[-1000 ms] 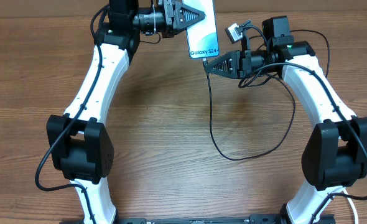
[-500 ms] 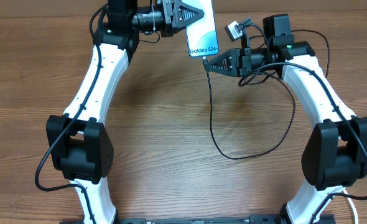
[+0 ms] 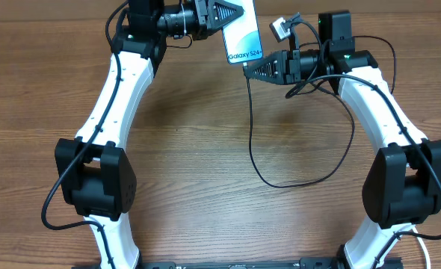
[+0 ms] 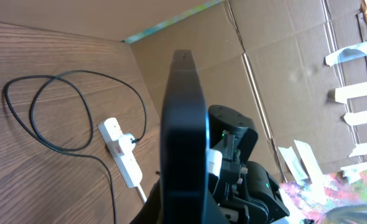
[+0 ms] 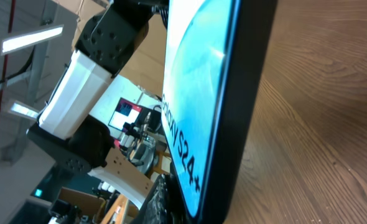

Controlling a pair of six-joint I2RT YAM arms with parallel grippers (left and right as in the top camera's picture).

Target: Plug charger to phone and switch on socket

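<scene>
In the overhead view my left gripper [image 3: 239,13] is shut on the phone [image 3: 244,37] and holds it above the table's far edge, its "Galaxy S24+" end towards the right arm. My right gripper [image 3: 249,72] is shut on the connector tip of the charger [image 3: 252,142] and sits right at the phone's bottom edge. The thin black cable hangs down and loops across the table. The right wrist view shows the phone [image 5: 196,93] filling the frame, its lower edge against my dark fingertips [image 5: 162,202]. The white socket [image 4: 122,154] lies on the table with a black plug in it.
Cardboard boxes [image 4: 264,62] stand behind the table's far edge. Loops of charger cable [image 4: 110,186] lie on the wood beside the socket. The right arm [image 3: 385,112] and left arm [image 3: 116,97] reach along both sides of the table.
My right gripper has moved slightly towards the far edge with the connector tip, closing in on the phone's bottom edge. The phone has shifted a little towards the far edge.
</scene>
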